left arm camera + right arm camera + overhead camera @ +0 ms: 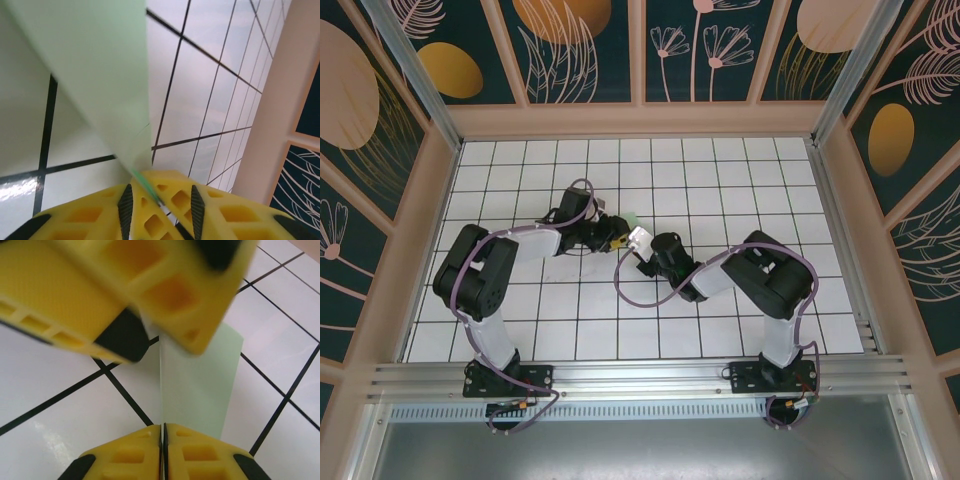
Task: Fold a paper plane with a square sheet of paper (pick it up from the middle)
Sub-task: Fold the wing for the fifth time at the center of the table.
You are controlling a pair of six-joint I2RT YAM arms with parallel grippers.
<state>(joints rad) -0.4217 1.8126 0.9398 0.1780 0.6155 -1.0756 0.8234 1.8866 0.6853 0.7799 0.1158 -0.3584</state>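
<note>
From here the sheet of paper (638,234) stands upright over the middle of the table (720,160), the left gripper (617,238) just to its left and the right gripper (645,251) at its near right (paper edge between the fingers).

Seemingly open table (740,170) around the raised paper (638,236)

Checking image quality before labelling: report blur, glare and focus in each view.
Top external: sharp and evenly lit across the table. Left wrist: the paper sits so near the lens it is out of focus; glare on a tile at lower left. Right wrist: the left gripper at the top is smeared by blur, while the right gripper is crisp.
</note>
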